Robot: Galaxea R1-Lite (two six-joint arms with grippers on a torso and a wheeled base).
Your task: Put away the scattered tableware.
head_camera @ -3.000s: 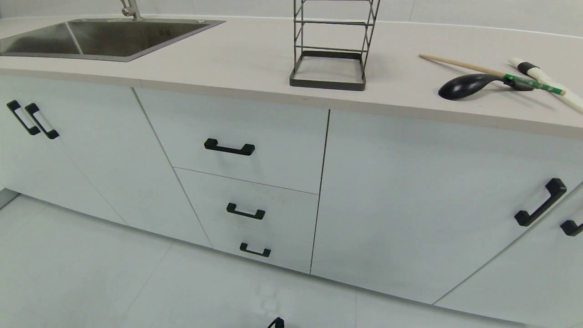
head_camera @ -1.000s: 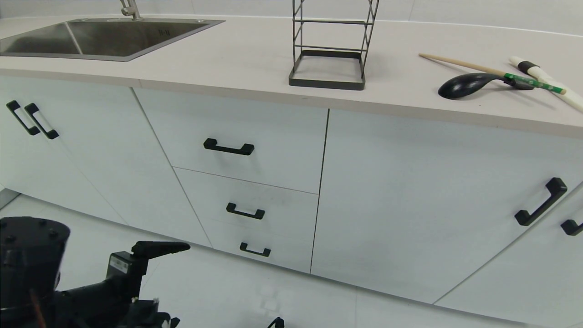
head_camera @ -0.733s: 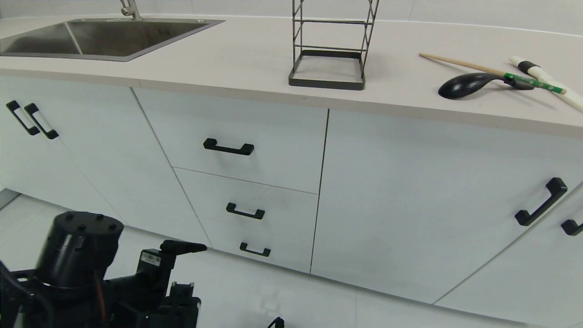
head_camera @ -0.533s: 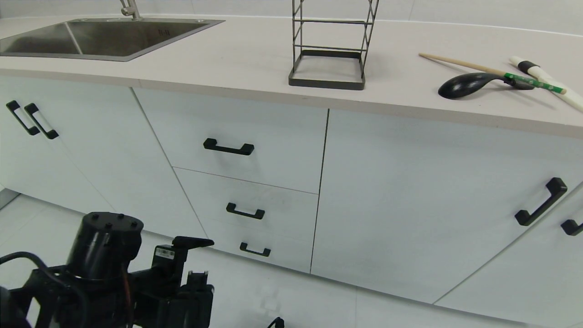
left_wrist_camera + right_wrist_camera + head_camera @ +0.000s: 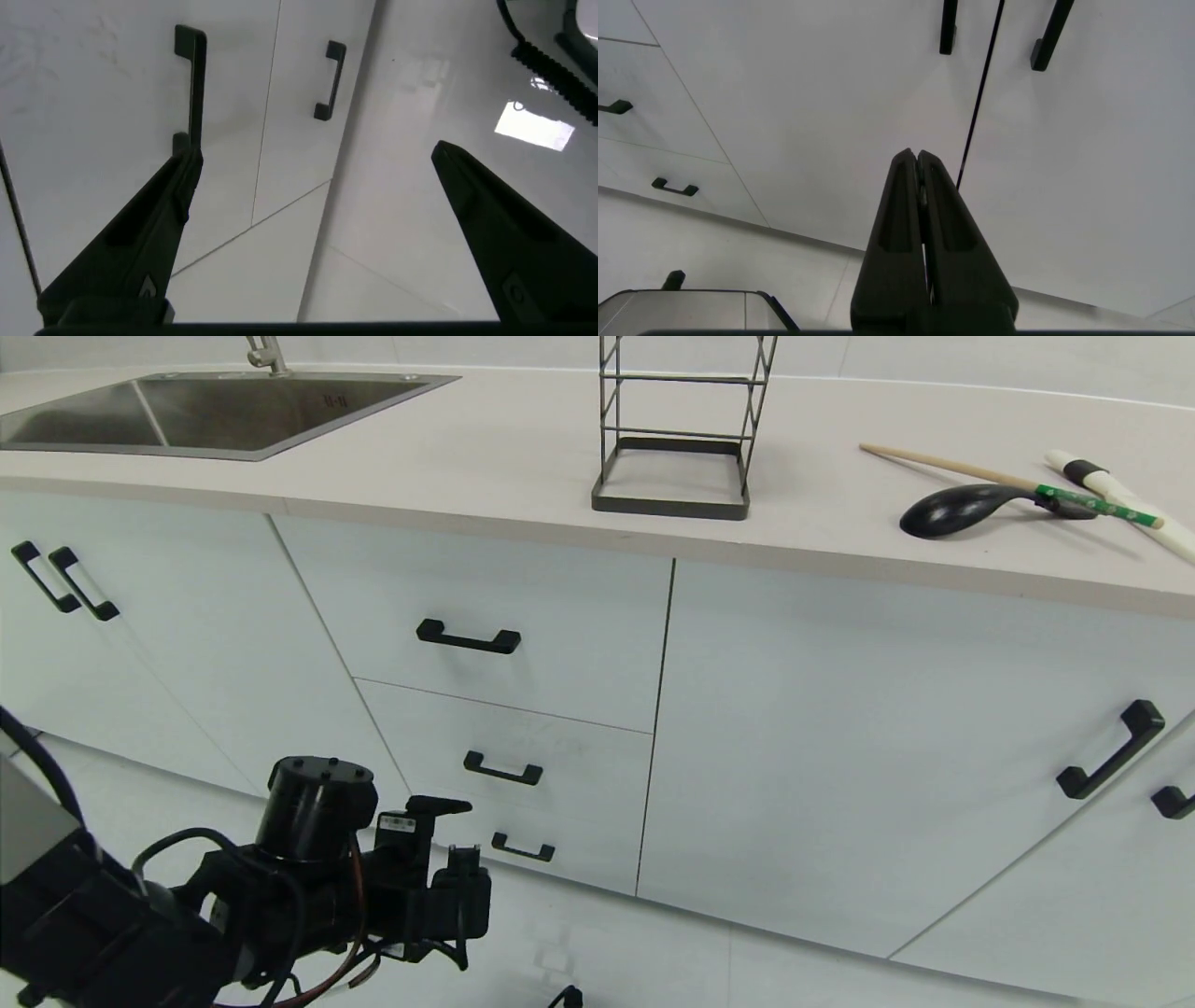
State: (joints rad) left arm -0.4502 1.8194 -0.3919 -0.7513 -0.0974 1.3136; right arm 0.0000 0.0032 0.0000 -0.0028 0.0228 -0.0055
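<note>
On the right of the countertop lie a black ladle (image 5: 952, 511), a wooden stick with a green band (image 5: 1008, 483) and a white utensil with a black band (image 5: 1120, 502). A dark wire rack (image 5: 674, 439) stands at the counter's middle. My left gripper (image 5: 467, 849) hangs low in front of the drawer stack, close to the bottom drawer handle (image 5: 523, 847). It is open with nothing in it (image 5: 316, 151). My right gripper (image 5: 917, 154) is shut on nothing and faces the white cabinet fronts.
A steel sink (image 5: 140, 450) is set in the counter at the far left. Three drawers sit below the rack, with a top handle (image 5: 469, 637) and a middle handle (image 5: 504, 769). Cabinet doors with black handles (image 5: 1111, 749) flank them. White floor lies below.
My left arm has come into the head view from the lower left and moved right and up toward the lower drawers. The utensils on the counter have not moved.
</note>
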